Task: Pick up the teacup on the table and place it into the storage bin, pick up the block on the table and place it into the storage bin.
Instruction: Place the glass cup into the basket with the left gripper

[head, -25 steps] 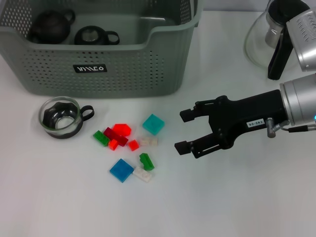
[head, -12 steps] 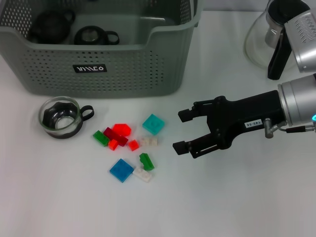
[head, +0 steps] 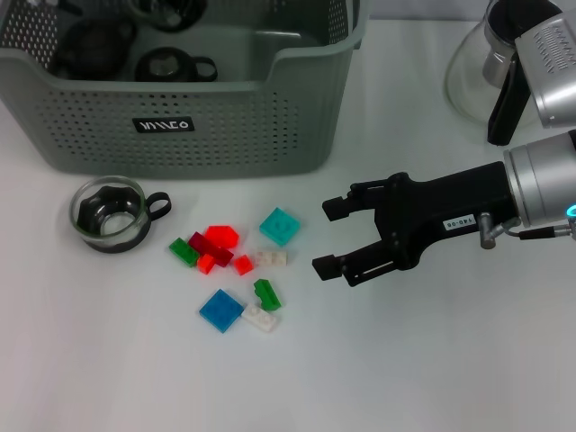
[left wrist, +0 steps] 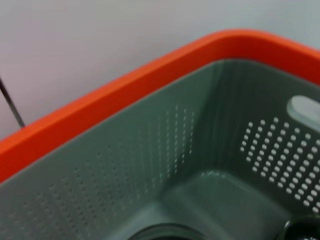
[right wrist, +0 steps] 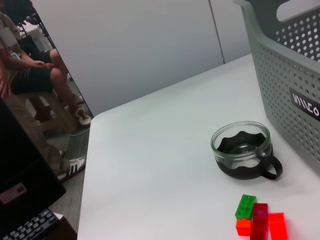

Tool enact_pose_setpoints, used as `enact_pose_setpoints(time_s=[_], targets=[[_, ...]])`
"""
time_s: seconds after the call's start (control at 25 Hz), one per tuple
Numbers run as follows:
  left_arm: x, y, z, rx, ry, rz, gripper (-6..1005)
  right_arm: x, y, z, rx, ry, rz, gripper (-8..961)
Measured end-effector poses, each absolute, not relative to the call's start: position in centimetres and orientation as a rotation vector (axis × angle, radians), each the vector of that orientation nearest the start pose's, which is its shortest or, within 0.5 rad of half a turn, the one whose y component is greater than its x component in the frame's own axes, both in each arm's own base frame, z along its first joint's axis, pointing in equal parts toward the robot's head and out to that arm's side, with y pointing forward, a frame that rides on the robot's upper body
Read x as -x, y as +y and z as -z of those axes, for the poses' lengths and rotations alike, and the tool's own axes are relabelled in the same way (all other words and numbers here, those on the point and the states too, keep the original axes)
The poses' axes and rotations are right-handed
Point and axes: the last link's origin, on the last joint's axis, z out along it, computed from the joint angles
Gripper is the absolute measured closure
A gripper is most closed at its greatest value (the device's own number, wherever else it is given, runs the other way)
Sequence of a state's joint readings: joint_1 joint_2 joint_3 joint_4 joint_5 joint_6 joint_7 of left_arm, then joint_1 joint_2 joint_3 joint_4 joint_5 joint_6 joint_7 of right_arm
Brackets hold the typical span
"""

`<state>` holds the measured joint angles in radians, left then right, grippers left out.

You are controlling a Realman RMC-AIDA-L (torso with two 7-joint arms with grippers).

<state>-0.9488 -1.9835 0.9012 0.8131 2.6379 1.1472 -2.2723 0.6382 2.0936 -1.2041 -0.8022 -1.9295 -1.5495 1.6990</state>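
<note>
The grey-green storage bin [head: 225,126] with a black label [head: 163,124] stands at the back left. A glass teacup [head: 110,213] with a dark inner part stands on the table in front of it. Loose blocks lie to its right: teal [head: 280,226], red [head: 221,238], blue [head: 221,310], green [head: 184,251]. My right gripper [head: 325,238] is open and empty, just right of the blocks. The right wrist view shows the teacup [right wrist: 243,150], blocks [right wrist: 246,206] and bin [right wrist: 285,65]. A dark shape [head: 171,9] shows over the bin's back. The left wrist view shows the bin's inner wall [left wrist: 200,130].
A dark teapot [head: 90,49] and a dark cup [head: 171,65] lie inside the bin. A glass kettle [head: 490,63] with a black handle stands at the back right. Seated people [right wrist: 35,75] and a keyboard [right wrist: 30,227] are beyond the table's left edge in the right wrist view.
My right gripper has crept slightly left toward the blocks, still open. A dark shape has come into view over the back of the bin.
</note>
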Motion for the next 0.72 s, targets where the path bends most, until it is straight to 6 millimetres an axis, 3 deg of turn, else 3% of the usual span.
enact_pose_setpoints(time_s=[0.44,0.64,0.72], targets=[[18.4,47.3,-5.0,2.363,-0.836,-0.166,836,-17.8,33.1,5.2,3.161,0.534,-0.424,9],[18.3,47.4,-5.4,2.346,-0.847,-0.149,614,-17.9,33.0,5.1,3.159,0.535,-0.423,8],[18.1,47.4,-6.2,2.332,-0.849,-0.136,475,-18.0,33.0,5.1,3.158,0.536,-0.423,8]])
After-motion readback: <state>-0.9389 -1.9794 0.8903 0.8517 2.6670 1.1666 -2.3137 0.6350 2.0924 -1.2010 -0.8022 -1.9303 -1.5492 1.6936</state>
